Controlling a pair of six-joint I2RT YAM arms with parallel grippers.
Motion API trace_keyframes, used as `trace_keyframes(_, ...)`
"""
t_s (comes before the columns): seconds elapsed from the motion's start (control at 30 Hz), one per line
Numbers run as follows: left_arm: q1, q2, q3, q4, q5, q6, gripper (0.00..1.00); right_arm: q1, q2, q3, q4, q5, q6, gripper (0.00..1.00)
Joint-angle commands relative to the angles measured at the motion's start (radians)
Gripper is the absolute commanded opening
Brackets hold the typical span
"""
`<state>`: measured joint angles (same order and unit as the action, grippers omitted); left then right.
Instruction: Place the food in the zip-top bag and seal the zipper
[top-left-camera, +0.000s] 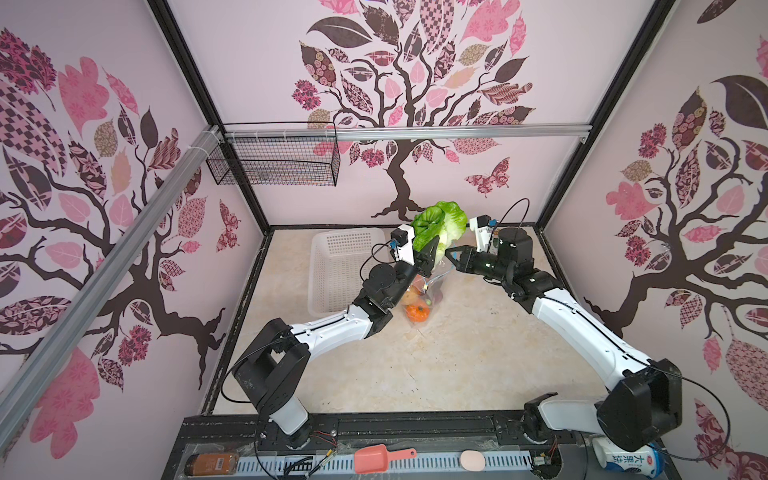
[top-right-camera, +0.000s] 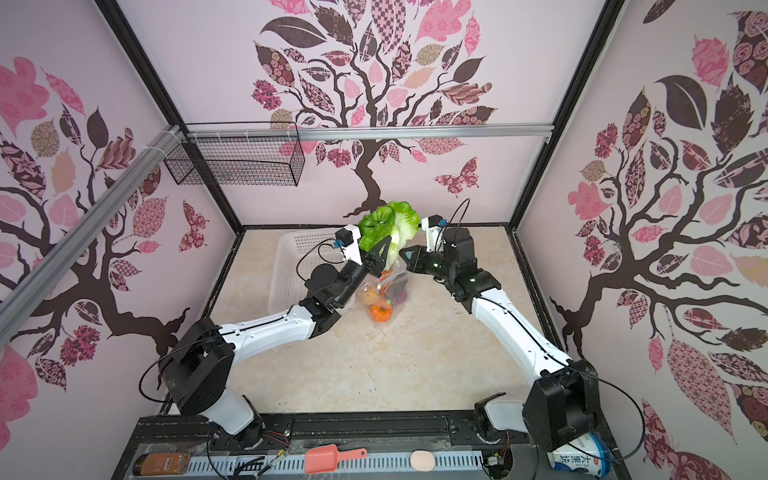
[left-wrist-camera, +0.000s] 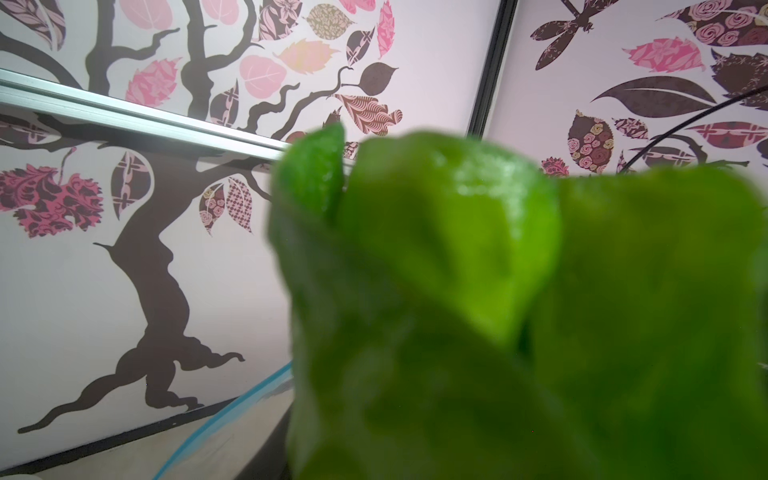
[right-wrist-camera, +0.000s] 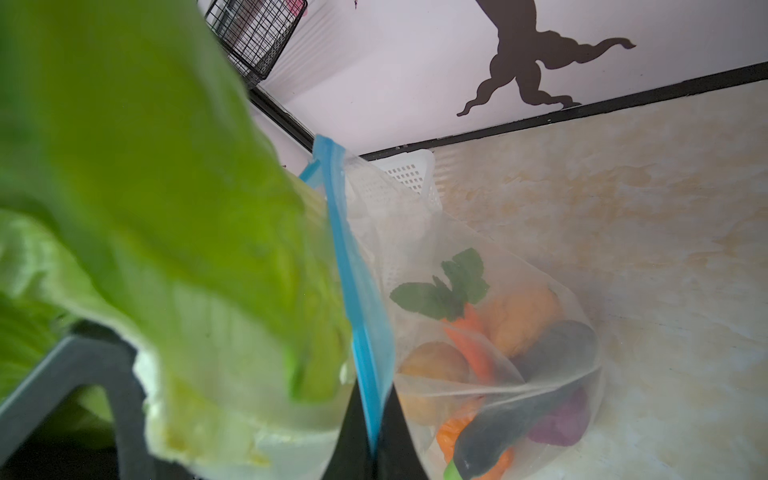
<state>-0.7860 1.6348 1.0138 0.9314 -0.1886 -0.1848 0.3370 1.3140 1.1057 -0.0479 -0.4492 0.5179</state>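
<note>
My left gripper is shut on the green-white napa cabbage, holding it upright above the mouth of the zip-top bag. In the left wrist view the cabbage hides the jaws. My right gripper is shut on the light-blue zipper, lifting that edge of the bag. It hangs with the cabbage's white base at its open mouth. Inside lie a carrot, potato, eggplant, purple onion and pumpkin. In both top views the two grippers nearly meet.
A white perforated basket stands just left of the bag, under my left forearm. A black wire basket hangs on the back wall. Along the front rail lie a brown bottle, a pink scoop and a white cup.
</note>
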Motion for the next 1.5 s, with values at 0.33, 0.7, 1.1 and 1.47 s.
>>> trace_keyframes(0.33,-0.001,-0.031,-0.096,0.041,-0.063,0.020,0.48,-0.004,-0.039,0.031,-0.012,0.062,0.002,0.00)
trace_keyframes(0.7,-0.001,-0.062,-0.089,-0.116,0.043,-0.018,0.78,-0.004,-0.043,0.017,-0.002,0.080,0.000,0.00)
trace_keyframes(1.1,-0.001,-0.173,0.027,-0.525,0.138,-0.082,0.99,-0.004,-0.039,0.013,-0.021,0.111,-0.023,0.00)
trace_keyframes(1.47,0.033,-0.061,0.085,-0.629,0.144,-0.027,0.65,-0.007,0.014,0.002,0.004,0.061,0.016,0.00)
